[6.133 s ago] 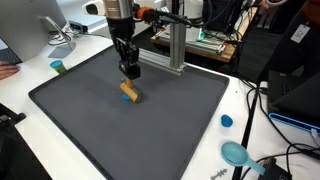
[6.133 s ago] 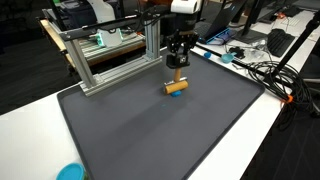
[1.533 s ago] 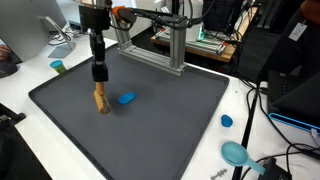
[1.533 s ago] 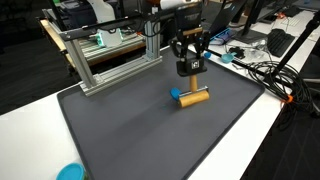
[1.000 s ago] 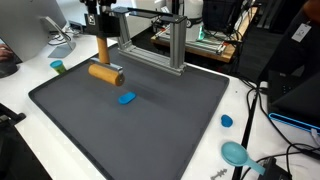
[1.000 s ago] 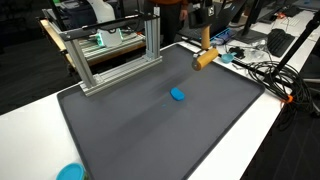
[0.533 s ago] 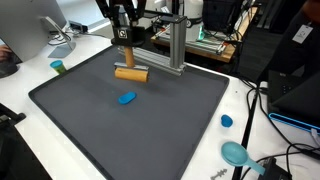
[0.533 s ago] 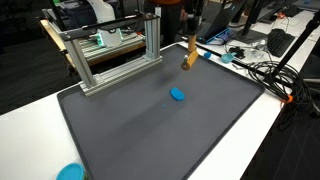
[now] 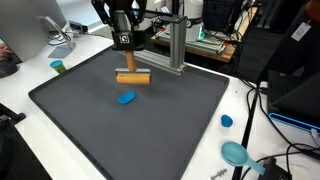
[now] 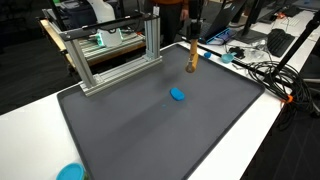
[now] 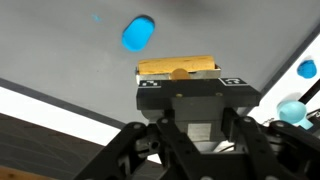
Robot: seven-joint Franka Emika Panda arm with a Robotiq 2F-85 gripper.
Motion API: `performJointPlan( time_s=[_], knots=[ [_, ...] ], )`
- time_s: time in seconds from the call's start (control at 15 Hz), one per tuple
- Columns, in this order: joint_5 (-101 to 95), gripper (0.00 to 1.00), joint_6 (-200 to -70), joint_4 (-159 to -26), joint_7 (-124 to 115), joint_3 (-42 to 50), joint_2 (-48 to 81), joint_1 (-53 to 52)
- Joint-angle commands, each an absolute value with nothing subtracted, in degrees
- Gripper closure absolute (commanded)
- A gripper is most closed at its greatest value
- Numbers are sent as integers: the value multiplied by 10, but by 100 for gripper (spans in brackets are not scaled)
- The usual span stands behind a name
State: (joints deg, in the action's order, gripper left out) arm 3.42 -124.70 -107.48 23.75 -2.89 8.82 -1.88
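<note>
My gripper (image 9: 125, 32) is shut on an orange wooden cylinder (image 9: 132, 78) and holds it in the air above the far part of the dark grey mat (image 9: 160, 135). The cylinder lies level in one exterior view and hangs near upright in the other (image 10: 191, 58). A small blue piece (image 9: 127, 98) lies on the mat just below and in front of it, also seen in the exterior view (image 10: 177, 95). In the wrist view the cylinder (image 11: 178, 67) sits crosswise at my gripper (image 11: 179, 76), with the blue piece (image 11: 139, 33) beyond it.
An aluminium frame (image 9: 175, 45) stands at the mat's far edge, also in the exterior view (image 10: 110, 55). A teal cup (image 9: 58, 67), a blue lid (image 9: 227, 121) and a teal scoop (image 9: 236, 153) lie on the white table off the mat. Cables (image 10: 262, 72) lie beside the mat.
The gripper lifted the orange cylinder up from over the blue piece, swung it through the air and turned it. In the last half second it shifted only slightly.
</note>
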Motion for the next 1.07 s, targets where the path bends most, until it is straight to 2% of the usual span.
performJointPlan(
  time_s=[0.0, 0.33, 0.6, 0.67, 1.0],
  knots=[
    [61, 78, -1203, -1004, 385, -34, 112, 8],
    [31, 78, -1168, -966, 542, -33, 154, 25],
    [-33, 78, -1200, -993, 635, -23, 175, 31],
    [-5, 53, -1190, -993, 594, -28, 170, 28],
    [-26, 53, -1198, -993, 624, -25, 184, 32]
  ],
)
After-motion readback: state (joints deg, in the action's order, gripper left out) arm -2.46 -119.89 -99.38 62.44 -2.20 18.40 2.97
